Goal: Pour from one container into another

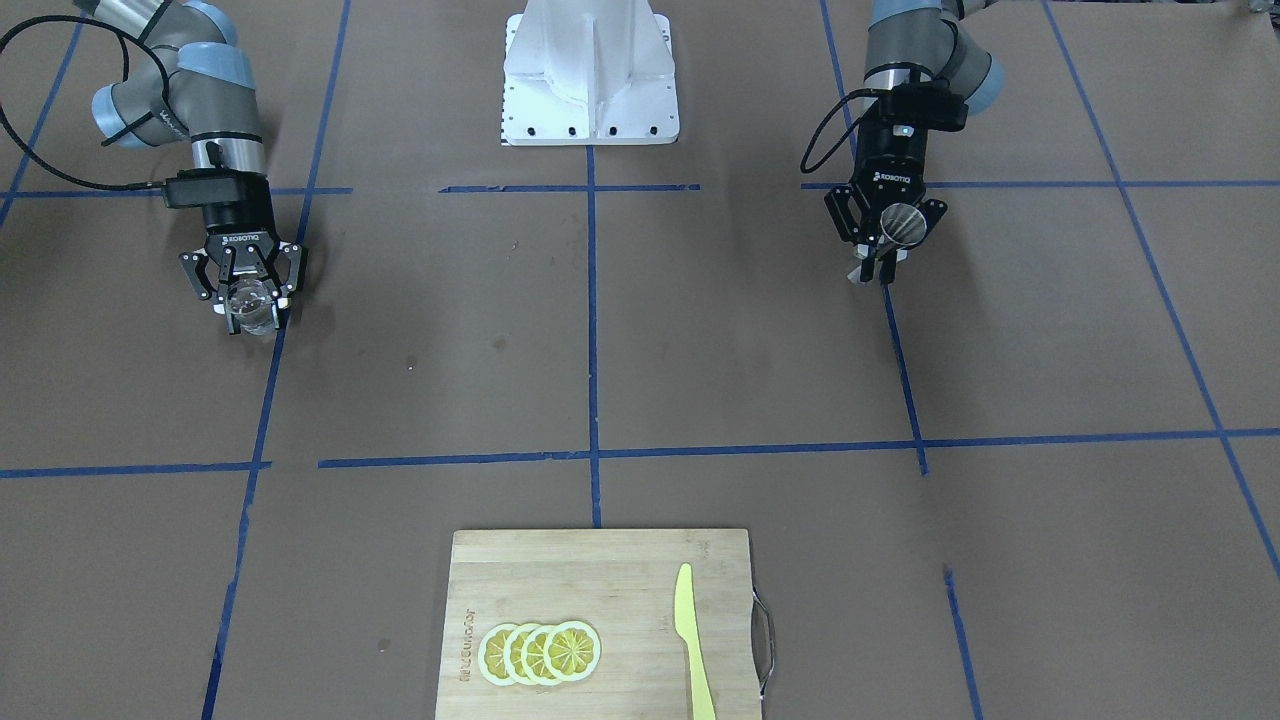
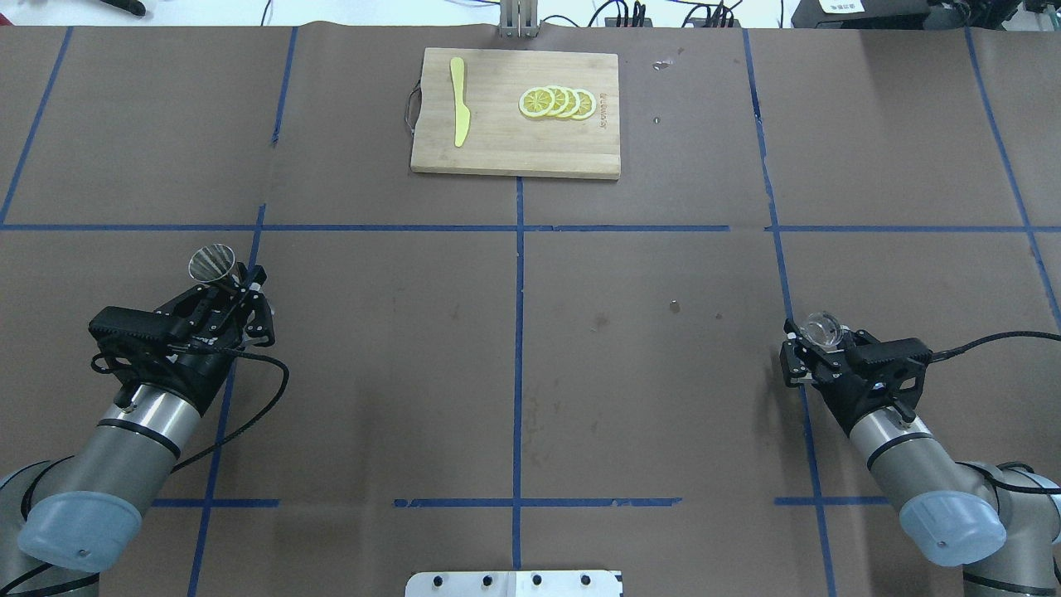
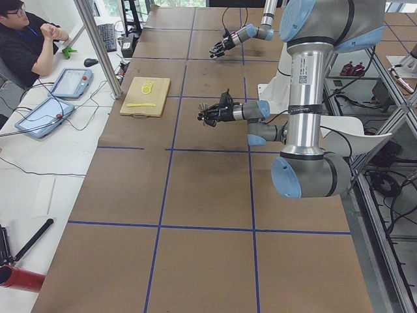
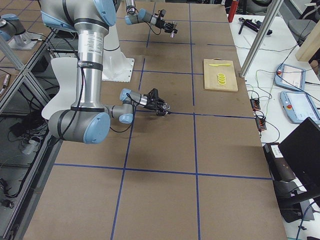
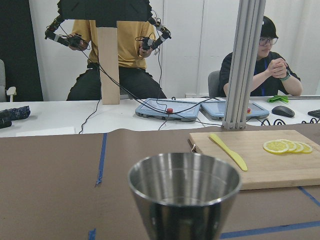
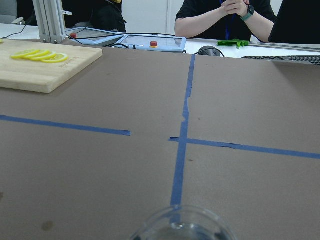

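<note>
The pads of my left gripper [image 2: 232, 286] are pressed in on the narrow lower part of a steel cup [image 2: 211, 262]. It stands upright with its wide mouth up. I cannot tell from here what is inside it. The pads of my right gripper [image 2: 816, 340] are drawn in around a clear glass [image 2: 822, 329], also mouth up, and I cannot make out its contents either.

Both vessels sit toward my own edge of the table [image 2: 373, 332], the cup near its left end and the glass near its right. They are well apart, and the whole middle of the table lies between them. From the side views I judge that the cup is held off the surface while the glass still rests on it.

The cup should be stiff and light. Its wall is smooth and tapers downward, so it could slide through my pads once tipped, and a firm hold low on the taper suits it. The glass is brittle and slick, so I should squeeze its wall evenly and no harder than needed.

By the far edge, at the middle, a cutting board [image 2: 514, 157] carries lemon slices [image 2: 557, 102] and a yellow knife [image 2: 458, 112].
</note>
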